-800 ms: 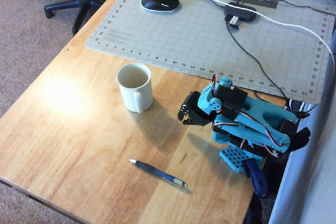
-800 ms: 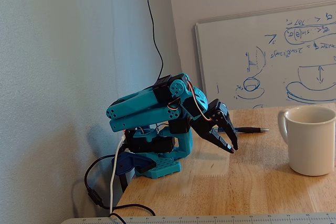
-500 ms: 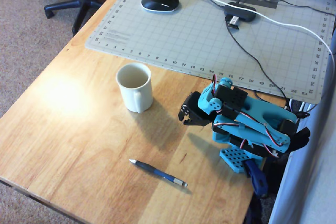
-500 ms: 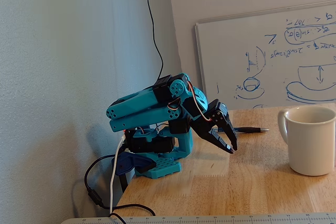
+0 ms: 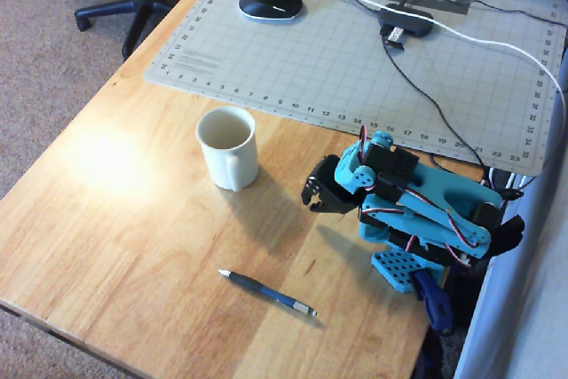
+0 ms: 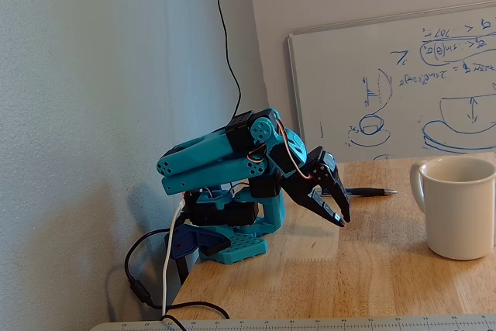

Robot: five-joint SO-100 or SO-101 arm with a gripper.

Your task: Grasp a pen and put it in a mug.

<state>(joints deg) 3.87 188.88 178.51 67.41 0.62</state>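
Observation:
The dark blue pen (image 5: 266, 292) lies flat on the wooden table near its front edge, silver tip pointing left. In the fixed view the pen (image 6: 370, 191) shows partly behind the gripper. The cream-white mug (image 5: 228, 146) stands upright and empty, handle toward the front; it also shows in the fixed view (image 6: 461, 207) at the right. My gripper (image 5: 310, 202) is shut and empty, on the folded teal arm, to the right of the mug and above the pen in the overhead view. In the fixed view the gripper (image 6: 342, 220) points down, just above the table.
A grey cutting mat (image 5: 355, 68) covers the far part of the table, with a black mouse (image 5: 270, 1), a USB hub (image 5: 406, 21) and cables on it. The arm's base (image 5: 404, 268) is clamped at the right edge. A whiteboard (image 6: 403, 83) leans behind.

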